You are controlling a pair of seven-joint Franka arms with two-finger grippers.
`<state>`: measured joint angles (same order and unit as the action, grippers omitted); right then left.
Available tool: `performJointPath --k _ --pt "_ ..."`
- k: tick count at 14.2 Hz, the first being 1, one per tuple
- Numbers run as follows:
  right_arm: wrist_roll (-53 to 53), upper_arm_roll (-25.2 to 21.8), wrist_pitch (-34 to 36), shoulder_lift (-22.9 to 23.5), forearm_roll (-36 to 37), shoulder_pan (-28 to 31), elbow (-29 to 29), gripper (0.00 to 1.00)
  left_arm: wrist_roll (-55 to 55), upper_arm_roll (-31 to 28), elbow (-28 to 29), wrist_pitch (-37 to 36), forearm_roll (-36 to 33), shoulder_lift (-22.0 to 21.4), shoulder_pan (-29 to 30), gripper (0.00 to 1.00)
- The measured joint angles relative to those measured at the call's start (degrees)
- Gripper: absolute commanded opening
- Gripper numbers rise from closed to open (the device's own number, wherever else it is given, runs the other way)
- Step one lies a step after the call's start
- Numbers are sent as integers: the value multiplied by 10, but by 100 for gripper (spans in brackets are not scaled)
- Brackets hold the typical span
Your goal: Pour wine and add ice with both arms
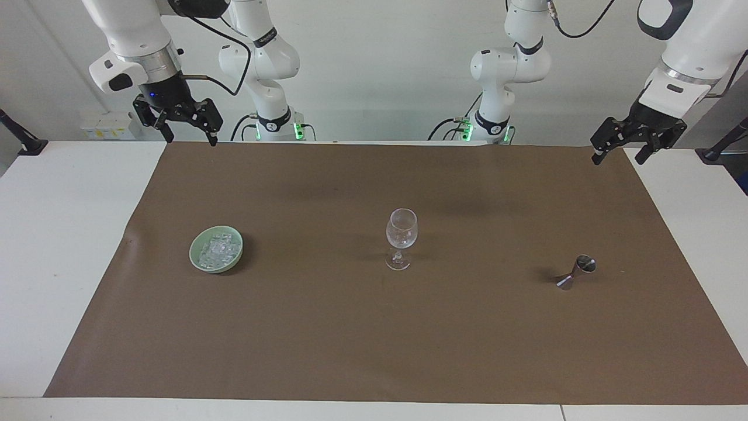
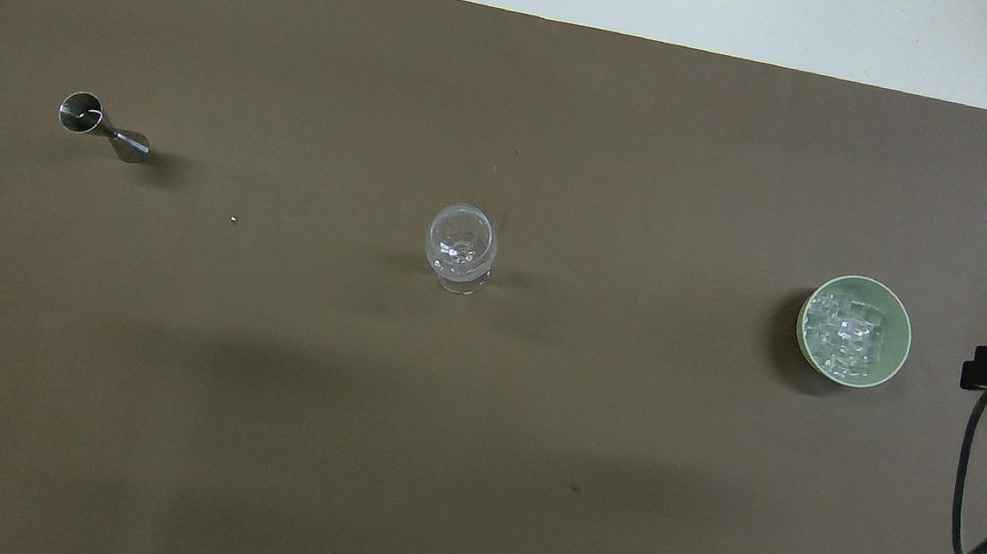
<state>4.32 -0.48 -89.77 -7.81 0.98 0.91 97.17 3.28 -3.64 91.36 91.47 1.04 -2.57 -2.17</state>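
Many ice [image 1: 218, 249] cubes in green bowl [image 1: 197, 262]

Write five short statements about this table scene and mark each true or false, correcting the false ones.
1. The ice lies in a green bowl. True.
2. The wine glass lies on its side. False: it stands upright on the brown mat.
3. The left gripper holds the metal jigger. False: it hangs open and empty above the mat's corner at the left arm's end; the jigger stands on the mat.
4. The glass stands between the bowl and the jigger. True.
5. The right gripper is shut on an ice cube. False: it is open and empty, above the mat's edge nearest the robots.
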Motion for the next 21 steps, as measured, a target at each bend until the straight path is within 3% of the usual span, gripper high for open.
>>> performJointPath --k 16,21 --pt "0 0 0 0 0 0 0 100 -58 -2 4 26 1 5 0 100" --pt "0 0 0 0 0 0 0 100 -63 -11 -73 -5 13 67 6 100"
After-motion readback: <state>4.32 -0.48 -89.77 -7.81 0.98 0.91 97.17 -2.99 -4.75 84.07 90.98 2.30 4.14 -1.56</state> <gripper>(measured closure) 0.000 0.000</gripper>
